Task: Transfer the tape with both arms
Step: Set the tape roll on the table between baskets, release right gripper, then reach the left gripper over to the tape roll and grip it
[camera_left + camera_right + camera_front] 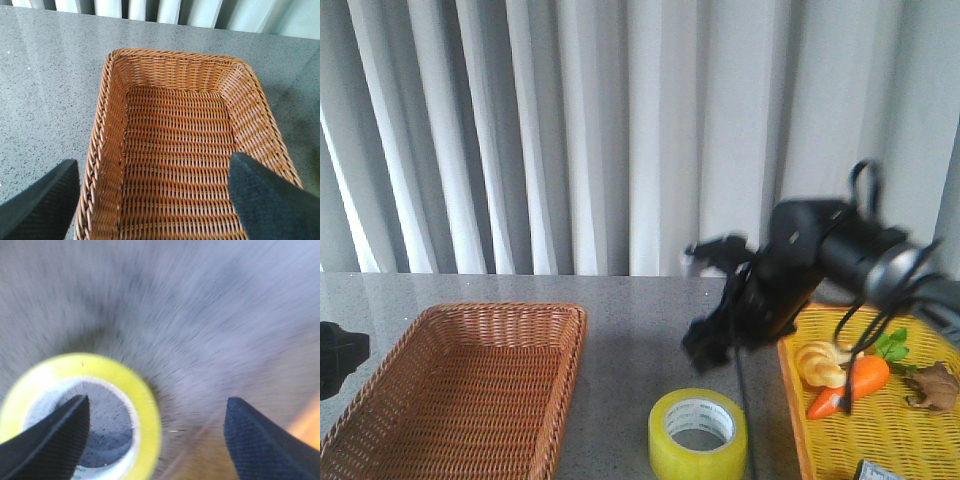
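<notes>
I count one roll of yellow tape [698,432] on the grey table [630,320], at about six o'clock, and one brown wicker basket [460,400] at eight o'clock. At four o'clock I see one yellow tray [840,445] holding one carrot [852,385], one bread-like pastry [822,362] and one brown piece of ginger root. I have two arms: the right gripper [705,300] and the left gripper [155,200].
</notes>
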`<state>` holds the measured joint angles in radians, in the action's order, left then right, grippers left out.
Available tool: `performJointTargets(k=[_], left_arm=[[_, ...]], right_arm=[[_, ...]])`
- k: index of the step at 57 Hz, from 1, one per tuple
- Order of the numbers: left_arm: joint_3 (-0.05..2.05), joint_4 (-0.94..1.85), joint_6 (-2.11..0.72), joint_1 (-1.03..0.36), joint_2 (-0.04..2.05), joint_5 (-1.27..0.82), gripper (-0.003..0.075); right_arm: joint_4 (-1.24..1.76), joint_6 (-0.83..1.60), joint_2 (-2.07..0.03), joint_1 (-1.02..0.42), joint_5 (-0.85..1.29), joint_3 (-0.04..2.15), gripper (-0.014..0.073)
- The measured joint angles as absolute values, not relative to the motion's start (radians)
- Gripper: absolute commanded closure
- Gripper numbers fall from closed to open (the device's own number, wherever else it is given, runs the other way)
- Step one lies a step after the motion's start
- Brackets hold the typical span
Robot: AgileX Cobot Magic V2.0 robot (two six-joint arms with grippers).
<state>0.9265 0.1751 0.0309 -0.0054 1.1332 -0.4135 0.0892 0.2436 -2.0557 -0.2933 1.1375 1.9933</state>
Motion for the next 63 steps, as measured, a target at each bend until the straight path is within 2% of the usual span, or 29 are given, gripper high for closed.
performJointTargets(k=[7,12,19,22,37,63], left_arm=[[0.928,0.175,0.031,-0.007,1.133,-0.417,0.0129],[0.951,0.175,0.025,-0.027,1.133,-0.431,0.0129],[1.032,0.175,-0.046,-0.102,1.14,-0.474,0.0129],[1.079,0.175,-0.077,-0.137,1.148,-0.507,0.0129],[1.366,0.199,-0.095,-0.269,1.281,-0.655,0.0129],[1.761,0.237,-0.095,-0.46,1.775,-0.763,0.0129]], right_arm=[[0.083,0.23,-1.945,-0.252,1.135,2.025,0.018],[0.083,0.213,-1.859,-0.196,1.139,2.033,0.0312],[0.081,0.197,-1.778,-0.107,1.175,2.034,0.0549],[0.078,0.194,-1.744,-0.061,1.189,2.026,0.0609],[0.088,0.187,-1.622,0.1,1.205,1.862,0.0602],[0.101,0.171,-1.619,0.109,1.253,1.817,0.0602]])
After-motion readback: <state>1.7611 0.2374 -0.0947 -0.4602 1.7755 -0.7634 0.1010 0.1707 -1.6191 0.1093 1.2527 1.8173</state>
